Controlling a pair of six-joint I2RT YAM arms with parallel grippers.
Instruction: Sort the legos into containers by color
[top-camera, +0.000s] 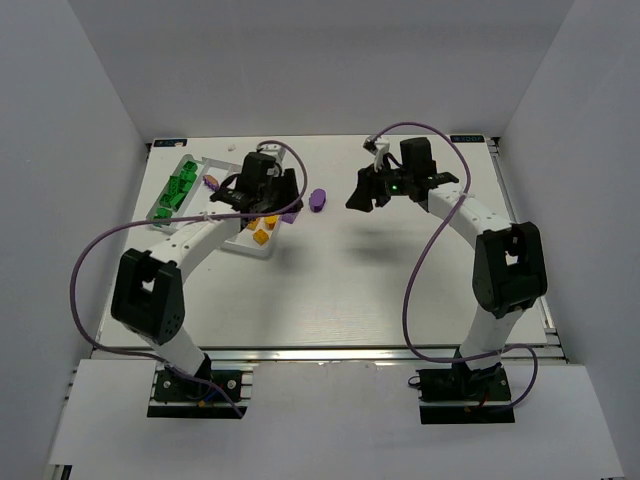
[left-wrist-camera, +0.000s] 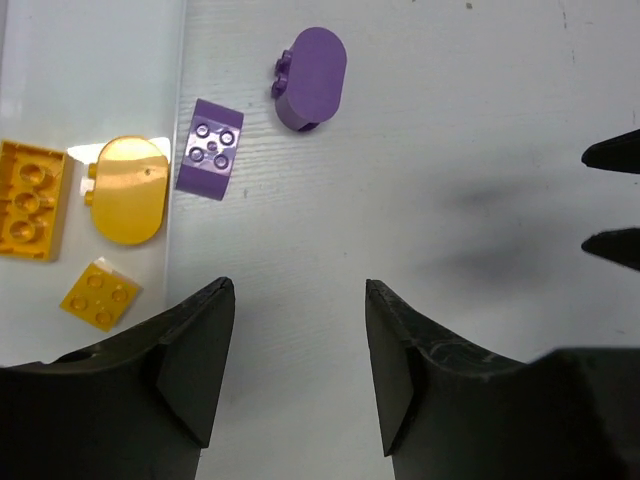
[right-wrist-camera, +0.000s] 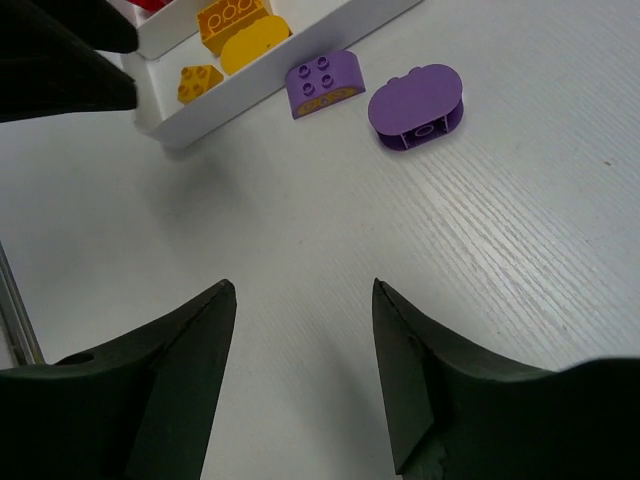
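Two purple legos lie on the table just right of the white tray (left-wrist-camera: 90, 60): an oval one (left-wrist-camera: 312, 78) (right-wrist-camera: 416, 108) (top-camera: 318, 199) and a studded one (left-wrist-camera: 210, 148) (right-wrist-camera: 325, 83) close to the tray's rim. Yellow legos (left-wrist-camera: 130, 188) (right-wrist-camera: 255, 40) (top-camera: 262, 228) lie in the tray's nearest compartment, and green ones (top-camera: 175, 190) in its far left compartment. My left gripper (left-wrist-camera: 300, 290) (top-camera: 285, 200) hovers open and empty over the table beside the tray, short of both purple pieces. To their right, my right gripper (right-wrist-camera: 303, 290) (top-camera: 362, 195) is open too, nothing between its fingers.
The tray (top-camera: 205, 160) sits at the back left, tilted. White walls enclose the table on three sides. The two grippers face each other closely, the purple oval between them; the right fingertips (left-wrist-camera: 610, 155) show in the left wrist view.
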